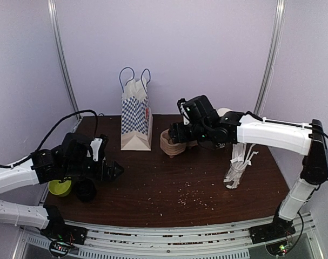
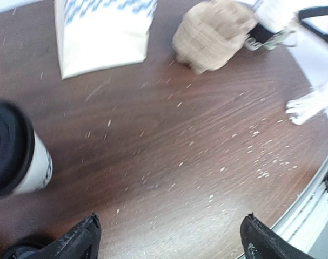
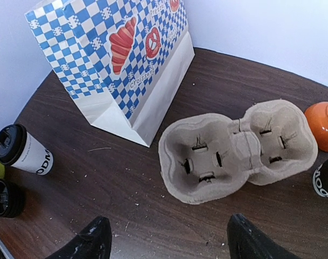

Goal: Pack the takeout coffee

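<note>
Lavender walls [image 1: 169,48] close in a dark wooden table [image 1: 169,183] dusted with crumbs [image 1: 191,197]. At far left the cup [image 3: 24,154] stands on the wood, apparently upright, near a green bowl [image 1: 58,187] and well apart from the tray, with its dark lid [image 3: 9,144] on. I judge it to be light, thin-walled paper that would dent under a hard squeeze and spill if tipped. The place to take it is round the white wall below the lid, with modest force. Right of the bag [image 3: 115,65], the tray [image 3: 236,151] lies on the table, seemingly with both holes facing up and nothing in them. Moulded pulp should be very light and stiff enough to lift by one edge, yet rough and easily crushed. The outer rim or the bridge between the holes looks the safest hold. The left gripper [image 2: 171,224] hangs well above bare wood with its jaws spread wide and nothing between them. The cup sits at the edge of its wrist view, untouched. The right arm reaches in from the right, its gripper [image 3: 169,221] pitched down but still high and short of the tray, jaws apart and clear of the pulp.
</note>
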